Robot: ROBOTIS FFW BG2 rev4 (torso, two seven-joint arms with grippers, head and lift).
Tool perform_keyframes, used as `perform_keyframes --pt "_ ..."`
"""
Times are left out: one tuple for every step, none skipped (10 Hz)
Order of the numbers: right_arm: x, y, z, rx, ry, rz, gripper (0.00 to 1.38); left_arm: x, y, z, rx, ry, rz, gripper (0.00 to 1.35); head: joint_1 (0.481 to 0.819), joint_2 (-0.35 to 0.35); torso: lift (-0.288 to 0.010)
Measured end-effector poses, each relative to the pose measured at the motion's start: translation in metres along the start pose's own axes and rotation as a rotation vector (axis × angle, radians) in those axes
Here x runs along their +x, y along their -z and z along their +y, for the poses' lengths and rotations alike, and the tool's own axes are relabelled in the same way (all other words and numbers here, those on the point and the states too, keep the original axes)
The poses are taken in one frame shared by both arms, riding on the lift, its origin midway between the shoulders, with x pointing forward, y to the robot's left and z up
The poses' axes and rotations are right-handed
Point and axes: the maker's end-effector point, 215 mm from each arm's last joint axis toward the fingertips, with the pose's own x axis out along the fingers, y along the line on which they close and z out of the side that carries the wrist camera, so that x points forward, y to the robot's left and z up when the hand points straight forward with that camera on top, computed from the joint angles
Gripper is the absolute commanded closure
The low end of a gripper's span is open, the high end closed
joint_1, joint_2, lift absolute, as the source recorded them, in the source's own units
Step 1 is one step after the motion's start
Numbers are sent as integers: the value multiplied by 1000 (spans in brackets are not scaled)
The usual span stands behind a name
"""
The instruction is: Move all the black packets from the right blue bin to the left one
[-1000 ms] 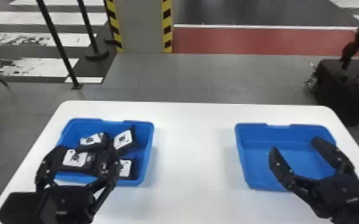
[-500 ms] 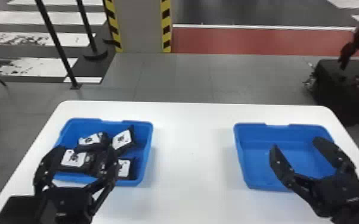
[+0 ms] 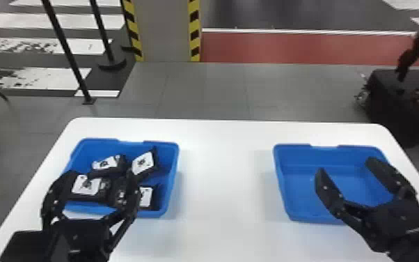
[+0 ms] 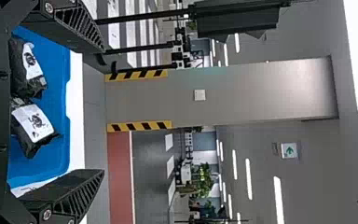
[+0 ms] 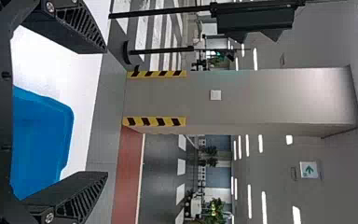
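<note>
Evidently the left hand (image 3: 101,173) stands wide open, nothing between its fingers, by the near side of the left blue bin (image 3: 174,170); the right hand (image 3: 346,165) is likewise spread and free of any load, by the right blue bin (image 3: 297,184). Black packets (image 3: 86,185) with white labels, at least four, lie jumbled in the left bin. Both bins sit well apart on the white surface (image 3: 226,181). The transfer looks not yet begun, so the next move should be picking up a packet with the left hand.
</note>
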Motion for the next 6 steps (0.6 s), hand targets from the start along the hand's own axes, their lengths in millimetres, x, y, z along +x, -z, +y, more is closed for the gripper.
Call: perform_keyframes --pt "1 -4 0 -7 0 -7 82 -1 0 0 -11 0 -11 99 695 26 -110" --pt "2 -6 0 -10 0 -10 82 -1 0 0 -17 0 -18 99 695 26 -110" --pt "2 -6 0 -10 -1 -10 82 -1 0 0 -18 0 -22 99 695 27 -110" --pt "2 -7 1 -9 -2 -11 82 -1 -1 0 -19 -1 -23 99 695 28 -110" --pt "3 -7 1 -7 -3 -13 81 -2 -1 0 -21 0 -24 99 695 29 -110" --pt "3 -8 1 -7 -3 -15 82 -2 -2 1 -22 0 -27 99 695 29 -110"
